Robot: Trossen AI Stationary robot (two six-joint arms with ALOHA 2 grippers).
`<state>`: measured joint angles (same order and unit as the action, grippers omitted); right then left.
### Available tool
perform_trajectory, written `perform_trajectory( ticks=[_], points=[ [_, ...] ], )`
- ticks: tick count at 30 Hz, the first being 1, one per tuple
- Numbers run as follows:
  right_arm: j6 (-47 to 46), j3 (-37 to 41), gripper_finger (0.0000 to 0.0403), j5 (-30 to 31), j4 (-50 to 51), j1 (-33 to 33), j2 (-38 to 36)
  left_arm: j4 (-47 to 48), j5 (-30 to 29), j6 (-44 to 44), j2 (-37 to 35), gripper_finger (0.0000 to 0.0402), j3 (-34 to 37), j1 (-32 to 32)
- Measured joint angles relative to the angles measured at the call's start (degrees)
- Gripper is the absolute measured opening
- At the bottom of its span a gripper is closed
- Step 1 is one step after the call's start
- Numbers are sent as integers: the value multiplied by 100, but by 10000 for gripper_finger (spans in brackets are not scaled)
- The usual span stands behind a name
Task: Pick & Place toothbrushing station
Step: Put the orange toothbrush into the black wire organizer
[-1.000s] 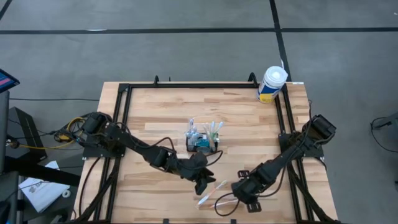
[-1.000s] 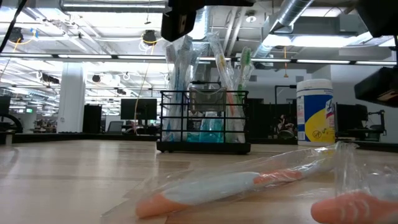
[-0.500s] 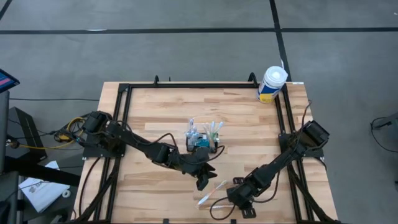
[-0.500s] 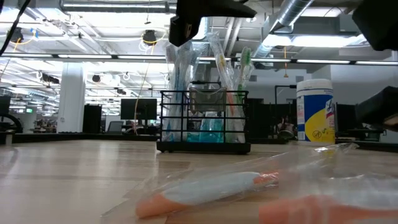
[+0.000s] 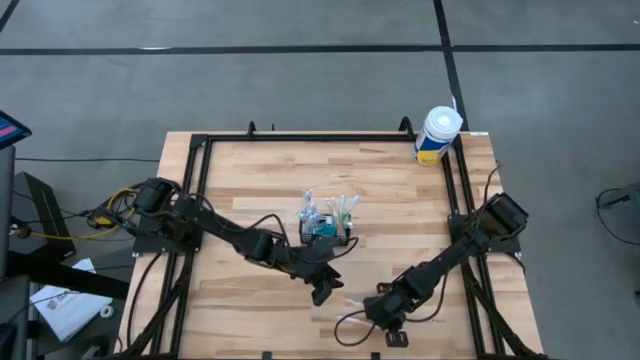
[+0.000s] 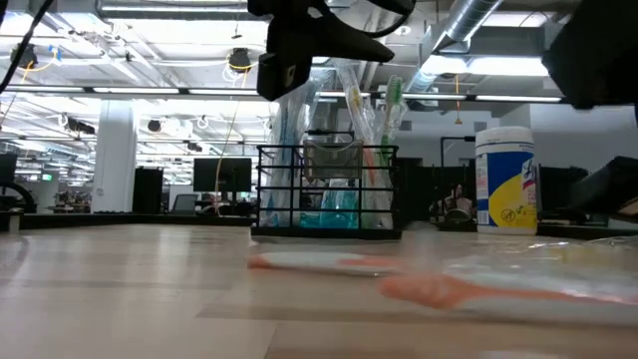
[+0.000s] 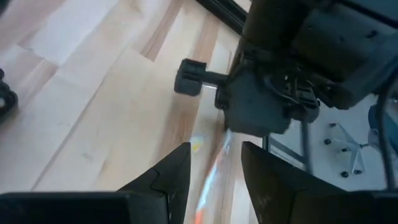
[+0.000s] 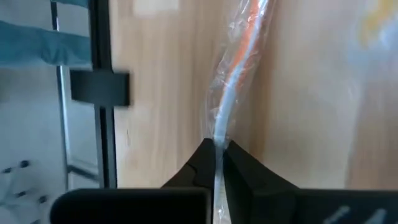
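The toothbrushing station (image 5: 325, 232), a black wire caddy with several wrapped brushes standing in it, stands on its base mid-table, also seen in the low view (image 6: 327, 199). A toothbrush in a clear wrapper (image 8: 239, 56) lies near the front edge, and my right gripper (image 5: 374, 312) is shut on it. A second wrapped toothbrush (image 6: 319, 262) lies flat on the wood behind it. My left gripper (image 5: 322, 292) hovers open just left of the right one, its fingers (image 7: 214, 165) apart with nothing between them. My right gripper pinches the wrapped toothbrush between its two fingertips at the white stretch of the handle (image 8: 219, 134), wrapper and all. The fingers slant down from the table's right and near side. The brush runs on ahead of them, its orange end (image 8: 249, 31) low over the wood.
A white tub with a yellow-blue label (image 5: 437, 135) stands at the far right corner. A black metal frame (image 5: 200, 200) borders the wooden table. Loose cables trail by both arms. Bare wood lies on the near left side.
My right gripper has sunk and gone toward the table's left edge, onto the wrapped toothbrushes, and now has one between its fingers. Both toothbrushes have slid across the wood; in the low view they now lie higher and farther from the front edge.
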<state>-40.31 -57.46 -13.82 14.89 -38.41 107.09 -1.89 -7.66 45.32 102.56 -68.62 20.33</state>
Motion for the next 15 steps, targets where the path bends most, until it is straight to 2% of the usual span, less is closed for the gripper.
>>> perform_trajectory(
  ticks=[5,8,12,15],
  points=[
    [-912,16,4,-743,-431,-128,-700,-460,24,0,0,137,0,-93],
    [-1745,6,3,-662,-1017,-262,-1280,-808,50,0,0,137,0,-155],
    [-2694,-4,2,465,-1958,-368,-2099,-886,45,-223,-133,137,0,-294],
    [-2968,-10,2,1703,-2159,-414,-2652,-900,-219,-706,-417,137,0,-488]
  ],
)
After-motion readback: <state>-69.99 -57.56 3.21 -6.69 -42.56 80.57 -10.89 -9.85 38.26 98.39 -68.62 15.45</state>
